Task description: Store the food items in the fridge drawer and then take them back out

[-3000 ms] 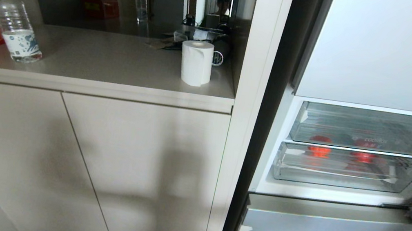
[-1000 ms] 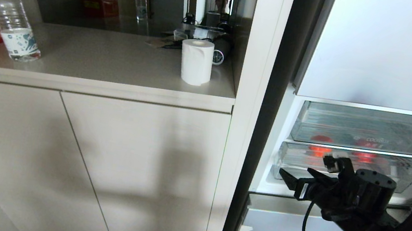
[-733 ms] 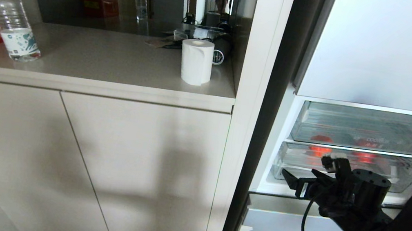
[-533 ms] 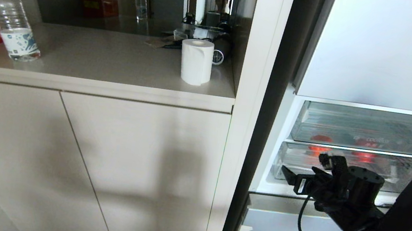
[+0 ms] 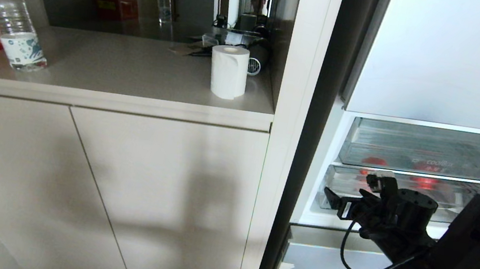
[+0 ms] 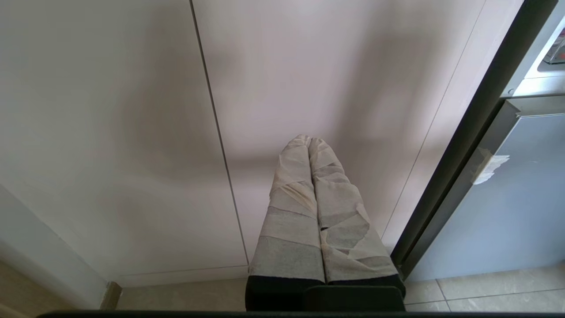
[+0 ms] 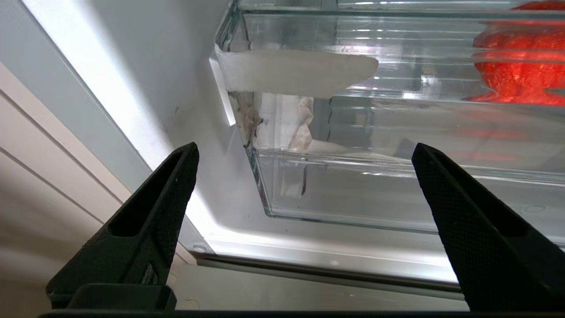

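The right claw (image 5: 345, 197) hangs wide open and empty just in front of the fridge drawer (image 5: 403, 199), at its left end. Red food items (image 7: 516, 66) lie inside that closed drawer. The left claw (image 6: 315, 185), pressed together and holding nothing, is parked near the cabinet doors (image 6: 132, 110).

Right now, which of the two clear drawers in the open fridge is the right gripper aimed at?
The lower fridge drawer, the one holding the red food items. The open right gripper sits level with its front; the shallower upper drawer lies above it.
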